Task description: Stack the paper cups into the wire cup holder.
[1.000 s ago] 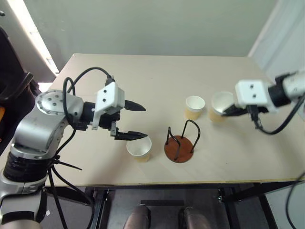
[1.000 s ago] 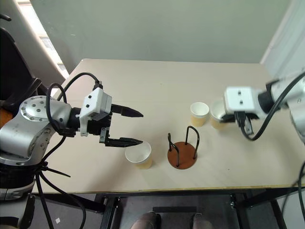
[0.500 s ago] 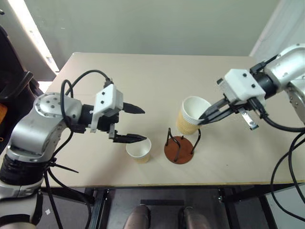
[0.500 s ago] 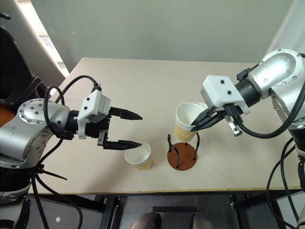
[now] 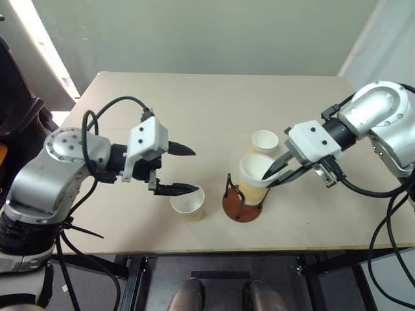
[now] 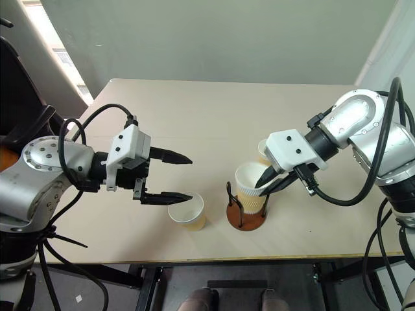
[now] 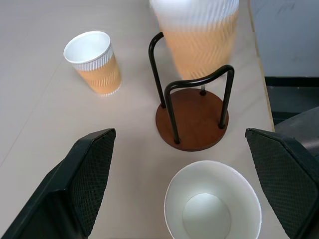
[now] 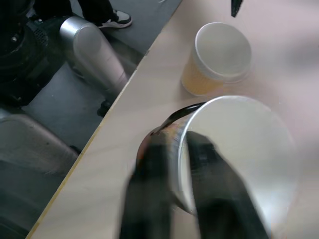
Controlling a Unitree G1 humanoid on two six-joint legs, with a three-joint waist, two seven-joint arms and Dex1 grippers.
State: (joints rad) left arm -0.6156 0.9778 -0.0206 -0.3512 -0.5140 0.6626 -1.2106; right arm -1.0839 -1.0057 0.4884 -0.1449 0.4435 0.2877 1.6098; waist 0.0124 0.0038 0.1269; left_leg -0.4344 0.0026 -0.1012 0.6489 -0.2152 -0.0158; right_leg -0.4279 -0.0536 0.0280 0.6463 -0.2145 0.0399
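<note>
right gripper [image 5: 277, 175] is lowering a cup [image 5: 255, 176] into the holder [image 5: 242, 202], fingers straddling its rim at 3 o'clock; left gripper [image 5: 185, 169] is hovering wide open.

Yellow-tan ribbed paper cups [image 7: 93, 62], reddish-brown wire cup holder [image 7: 192, 118] base, black wires.

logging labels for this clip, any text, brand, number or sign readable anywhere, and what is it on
None: no readable text in any view.
The paper cups, one in the wire cup holder at, one at and one at: plain white inside, wavy ribbed tan walls, no print.
The white housings of the left gripper and right gripper: no lettering to be seen.
</note>
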